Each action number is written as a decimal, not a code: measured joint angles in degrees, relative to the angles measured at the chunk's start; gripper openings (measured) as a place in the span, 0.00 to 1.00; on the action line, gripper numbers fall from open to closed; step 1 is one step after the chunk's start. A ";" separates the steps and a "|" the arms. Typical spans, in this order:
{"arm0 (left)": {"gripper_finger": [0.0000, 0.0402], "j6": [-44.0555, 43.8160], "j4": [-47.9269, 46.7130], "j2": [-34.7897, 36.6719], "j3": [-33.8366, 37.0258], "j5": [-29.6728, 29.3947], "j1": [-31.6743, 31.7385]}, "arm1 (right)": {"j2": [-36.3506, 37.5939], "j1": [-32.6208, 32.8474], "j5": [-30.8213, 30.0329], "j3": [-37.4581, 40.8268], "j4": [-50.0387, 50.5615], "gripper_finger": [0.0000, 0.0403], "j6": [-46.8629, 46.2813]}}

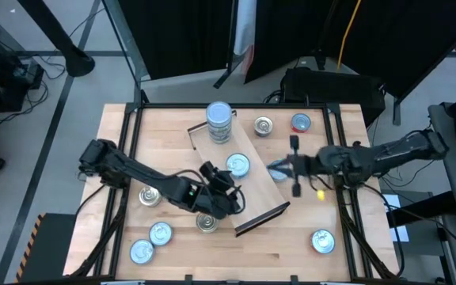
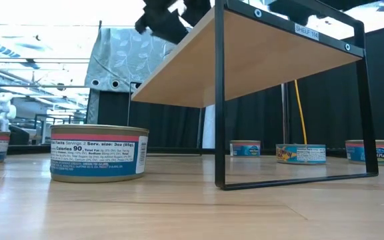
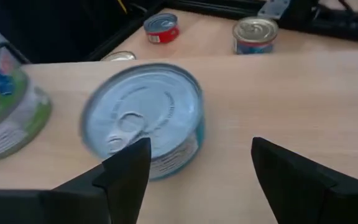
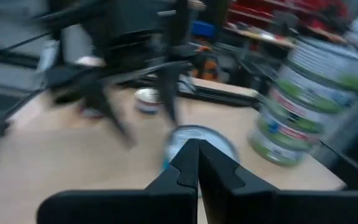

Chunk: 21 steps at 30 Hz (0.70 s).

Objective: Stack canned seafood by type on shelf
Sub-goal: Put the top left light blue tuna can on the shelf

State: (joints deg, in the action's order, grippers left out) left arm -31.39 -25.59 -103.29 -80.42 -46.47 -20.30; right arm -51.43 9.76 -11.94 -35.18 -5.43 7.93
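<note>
One round flat blue-white-topped tin (image 1: 238, 165) lies mid-board on the long light-wood shelf with thin dark rims (image 1: 253, 192), a stack of tins (image 1: 219, 123) at its far end, the left hand (image 1: 226, 187) spread apart beside it, the right hand (image 1: 279, 168) pressed together.

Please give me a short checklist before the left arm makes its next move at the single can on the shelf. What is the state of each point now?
1. Left gripper open: ok.
2. Can between the fingers: not ok, it lies ahead of them.
3. Can flat on the shelf: ok.
4. Stack away from the can: ok.
5. Right gripper shut: ok.
6. Right gripper away from the can: cannot tell.
</note>
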 joint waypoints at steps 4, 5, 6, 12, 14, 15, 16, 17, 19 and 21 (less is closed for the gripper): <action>0.63 3.69 5.49 -2.92 -0.04 -1.67 0.85 | -4.69 -3.24 2.36 -0.27 -1.99 0.00 -0.07; 0.61 3.86 6.50 -3.37 -0.05 -1.81 1.14 | -5.39 -3.52 2.88 -0.27 -1.90 0.00 0.27; 0.58 3.84 7.07 -3.59 -0.09 -1.94 1.36 | -5.99 -3.79 3.12 -0.27 -1.96 0.00 0.31; 0.41 2.03 5.56 -3.57 -0.05 -5.92 1.76 | -6.51 -4.16 3.07 -0.29 -1.46 0.00 0.70; 0.37 1.41 3.37 -3.36 -0.02 -8.05 1.48 | -6.40 -4.75 3.28 -0.29 0.04 0.00 0.85; 0.35 0.29 2.31 -3.34 -0.02 -9.03 1.44 | -6.59 -5.20 3.36 -0.31 0.56 0.00 0.81; 0.34 -1.06 0.87 -3.22 -0.02 -10.23 1.42 | -6.94 -5.63 3.56 -0.31 1.00 0.00 0.81; 0.33 -2.46 -0.50 -3.04 0.02 -10.86 1.37 | -7.51 -6.13 4.62 -0.31 1.36 0.00 0.79; 0.31 -5.02 -2.38 -2.78 0.02 -11.90 1.08 | -8.96 -7.07 8.11 -0.31 1.25 0.00 0.23; 0.31 -5.83 -2.84 -2.65 0.08 -13.33 0.67 | -10.94 -7.92 10.94 -0.31 -0.27 0.00 -0.42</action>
State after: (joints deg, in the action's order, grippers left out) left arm -37.22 -28.43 -105.94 -80.35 -59.80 -19.63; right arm -62.37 1.84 -1.00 -35.48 -5.69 7.50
